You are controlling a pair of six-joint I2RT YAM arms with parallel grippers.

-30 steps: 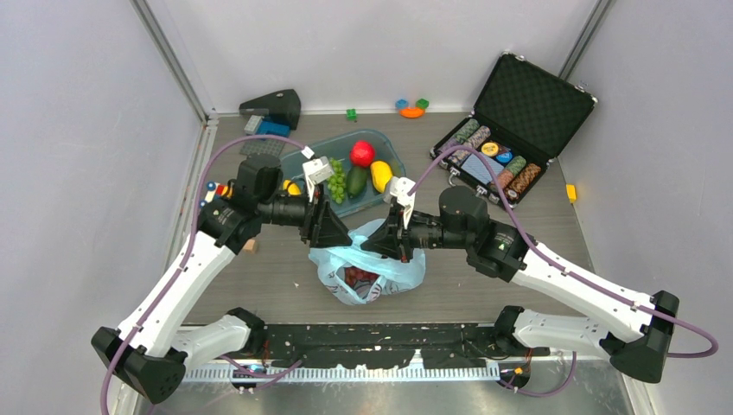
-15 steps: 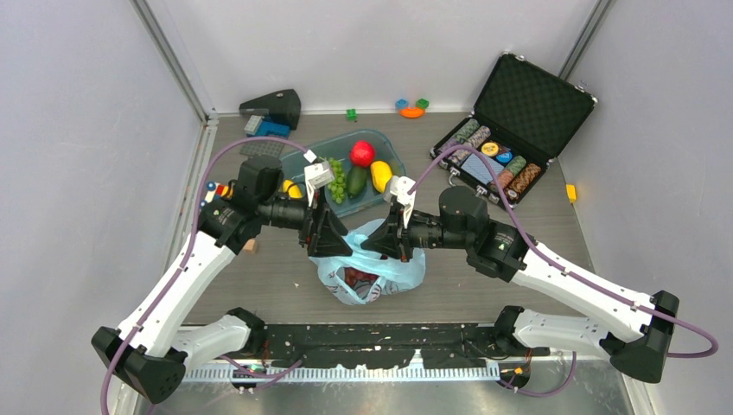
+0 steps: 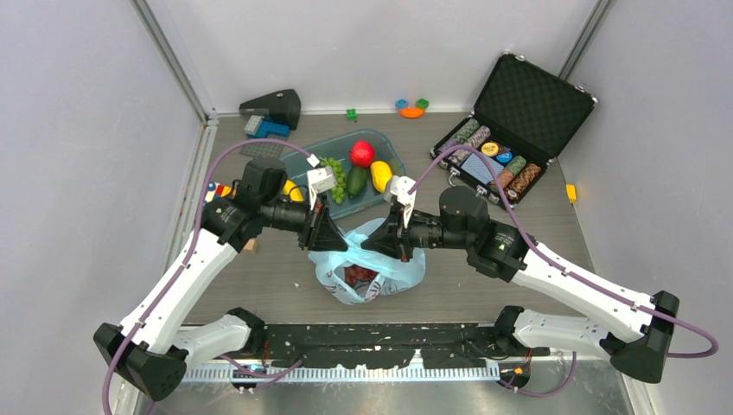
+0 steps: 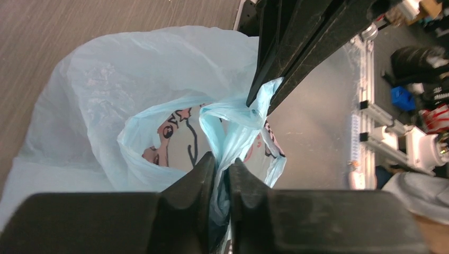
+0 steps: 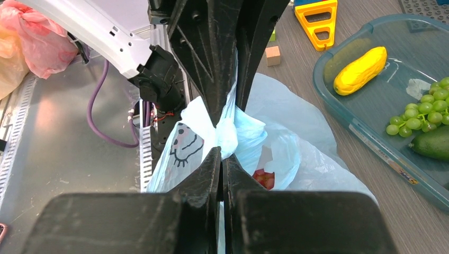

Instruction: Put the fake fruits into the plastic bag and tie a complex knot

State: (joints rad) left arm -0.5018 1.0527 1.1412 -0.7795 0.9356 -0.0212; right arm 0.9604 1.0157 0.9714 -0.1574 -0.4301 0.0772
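The light-blue plastic bag lies at the table's near middle with dark red fruits inside. My left gripper is shut on a bag handle. My right gripper faces it tip to tip and is shut on the other handle. A bunched twist of bag plastic sits between them. The left gripper and the right gripper each show their own jaws closed on plastic. A red apple, yellow fruit, green grapes and dark green fruit lie in the tub.
The clear blue tub stands just behind the bag. An open black case of poker chips is at the back right. Small toy blocks lie by the back wall. A black device sits at the back left.
My left gripper has shifted slightly down and right, closer to the right gripper, with the handle in it. The right arm and the bag have hardly moved.
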